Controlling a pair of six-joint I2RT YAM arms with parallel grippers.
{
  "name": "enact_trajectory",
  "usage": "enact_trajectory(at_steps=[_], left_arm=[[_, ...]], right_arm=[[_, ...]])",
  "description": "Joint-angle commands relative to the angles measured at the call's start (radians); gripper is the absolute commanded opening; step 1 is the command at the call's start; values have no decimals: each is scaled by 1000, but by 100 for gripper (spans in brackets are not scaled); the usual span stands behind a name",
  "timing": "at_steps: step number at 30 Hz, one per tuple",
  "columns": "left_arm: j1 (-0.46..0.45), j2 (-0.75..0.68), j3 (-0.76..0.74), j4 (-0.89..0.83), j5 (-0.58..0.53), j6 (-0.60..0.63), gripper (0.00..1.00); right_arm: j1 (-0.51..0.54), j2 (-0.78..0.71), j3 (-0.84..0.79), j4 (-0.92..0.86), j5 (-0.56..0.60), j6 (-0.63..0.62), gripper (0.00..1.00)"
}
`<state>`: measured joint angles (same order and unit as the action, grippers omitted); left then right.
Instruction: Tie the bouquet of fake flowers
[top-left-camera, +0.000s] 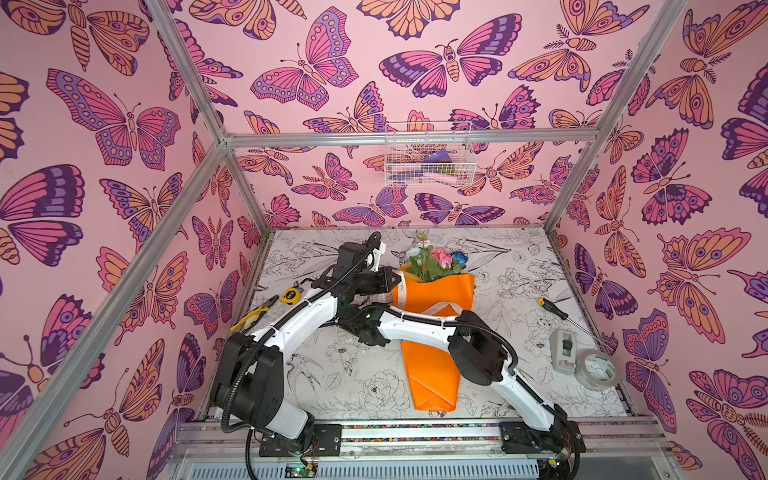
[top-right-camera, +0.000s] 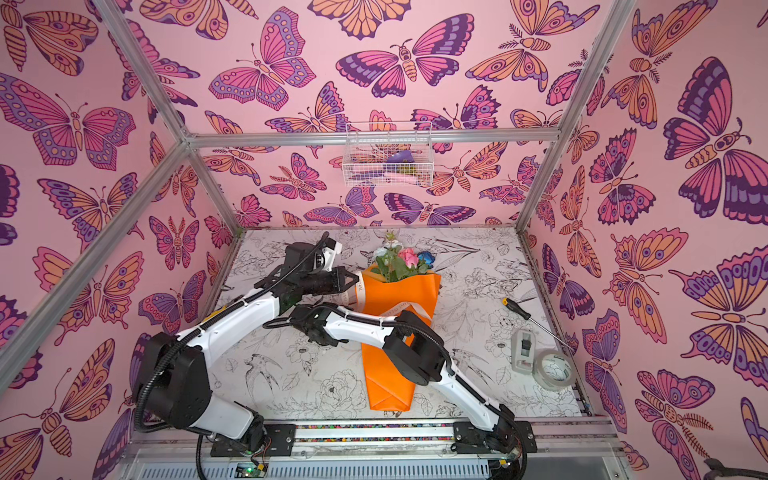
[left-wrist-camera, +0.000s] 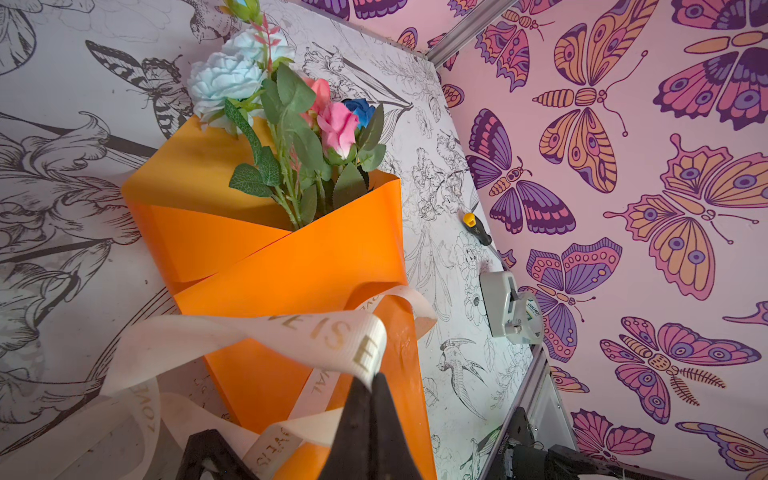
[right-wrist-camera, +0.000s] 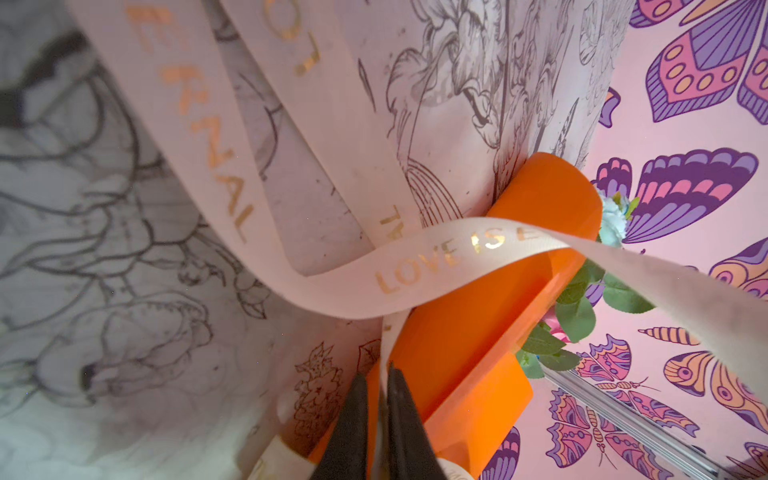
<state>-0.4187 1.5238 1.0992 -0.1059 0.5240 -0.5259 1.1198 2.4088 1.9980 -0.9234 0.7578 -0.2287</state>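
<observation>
The bouquet of fake flowers (top-left-camera: 432, 357) lies on the table in its orange wrapping paper (left-wrist-camera: 316, 266). Its pink, white and blue blooms (top-left-camera: 438, 257) point to the back. A cream ribbon (top-left-camera: 441, 309) printed "LOVE IS ETERNAL" loops loosely across the wrap (right-wrist-camera: 419, 266). My left gripper (left-wrist-camera: 372, 380) is shut on one stretch of the ribbon at the wrap's left edge (top-left-camera: 394, 282). My right gripper (right-wrist-camera: 378, 372) has reached across to the wrap's left side. It is closing on another strand of the ribbon, which runs edge-on between its fingers.
A yellow tape measure (top-left-camera: 289, 295) and pliers (top-left-camera: 253, 318) lie at the left of the table. On the right are a screwdriver (top-left-camera: 552, 309), a tape dispenser (top-left-camera: 565, 349) and a tape roll (top-left-camera: 598, 368). A wire basket (top-left-camera: 428, 160) hangs on the back wall.
</observation>
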Motion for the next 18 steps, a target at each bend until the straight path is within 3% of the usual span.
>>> enact_trajectory(at_steps=[1,18], left_arm=[[11,-4,-13,-11,-9,-2,0],[55,45,-15,18,-16,-30,0]], right_arm=[[3,-43,18,-36,-49,18,3],[36,-377,-285,164,-486,57,0]])
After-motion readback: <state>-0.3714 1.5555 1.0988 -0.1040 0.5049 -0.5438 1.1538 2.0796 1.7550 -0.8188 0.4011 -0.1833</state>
